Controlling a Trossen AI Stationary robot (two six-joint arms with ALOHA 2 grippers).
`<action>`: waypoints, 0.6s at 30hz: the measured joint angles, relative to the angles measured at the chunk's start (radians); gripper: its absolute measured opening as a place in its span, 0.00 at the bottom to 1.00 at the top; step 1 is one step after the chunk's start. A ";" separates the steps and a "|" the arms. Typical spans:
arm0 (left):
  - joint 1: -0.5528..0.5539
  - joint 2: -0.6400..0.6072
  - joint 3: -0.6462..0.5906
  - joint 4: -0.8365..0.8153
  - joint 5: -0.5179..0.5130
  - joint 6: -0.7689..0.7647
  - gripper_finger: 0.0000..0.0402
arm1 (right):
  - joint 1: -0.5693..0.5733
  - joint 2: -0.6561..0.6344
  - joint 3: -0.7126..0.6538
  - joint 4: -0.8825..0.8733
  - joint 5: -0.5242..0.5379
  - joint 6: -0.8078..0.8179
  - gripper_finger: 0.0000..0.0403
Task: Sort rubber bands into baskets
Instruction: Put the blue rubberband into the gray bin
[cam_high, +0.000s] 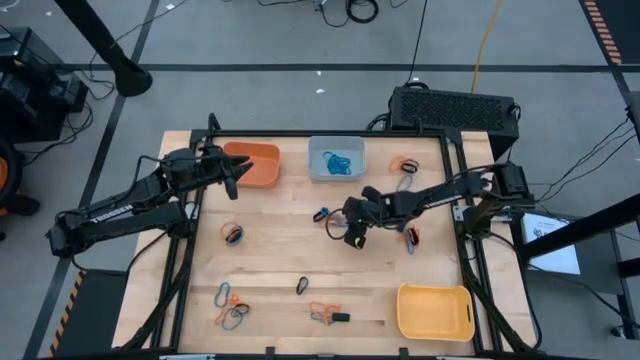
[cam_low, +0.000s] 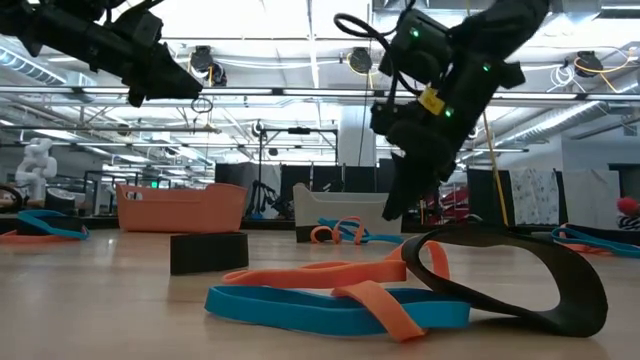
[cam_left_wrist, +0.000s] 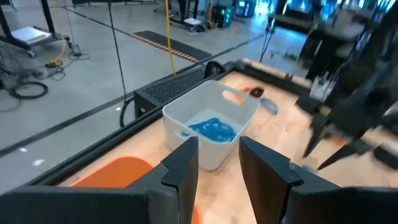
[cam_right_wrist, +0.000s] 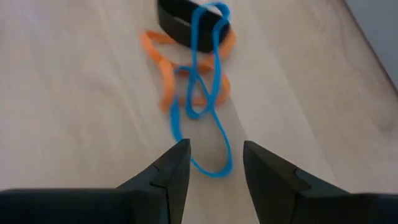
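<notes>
Pale wood is what my table (cam_high: 290, 265) is made of, and everything lies spread across it. Biggest of my things are the three baskets: the yellow basket (cam_high: 435, 311) sits at the near right corner, the orange basket (cam_high: 255, 163) at the far left, and the blue-grey basket (cam_high: 336, 158) at the far middle with blue bands (cam_left_wrist: 211, 130) lying inside it. My left gripper (cam_left_wrist: 219, 163) hangs over the orange basket's near edge, its fingers parted with nothing between them. My right gripper (cam_right_wrist: 214, 163) hovers low over the middle of the table, fingers spread apart and empty, just above a tangle of blue and orange bands (cam_right_wrist: 196, 87) with a black loop at its far end. Smaller still, loose rubber bands lie scattered: a cluster (cam_high: 231, 306) near the front left, an orange and black bunch (cam_high: 328, 315) at front centre, a few (cam_high: 405, 166) by the far right edge
</notes>
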 joint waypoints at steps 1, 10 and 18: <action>0.000 0.000 0.000 0.004 0.003 -0.046 0.31 | 0.000 0.000 -0.012 0.009 0.006 0.000 0.35; -0.022 0.030 -0.044 0.053 0.252 -0.158 0.31 | 0.000 0.003 -0.054 0.085 0.008 0.019 0.35; -0.073 0.119 -0.095 0.102 0.345 -0.158 0.31 | 0.002 0.119 -0.044 0.166 0.011 0.021 0.35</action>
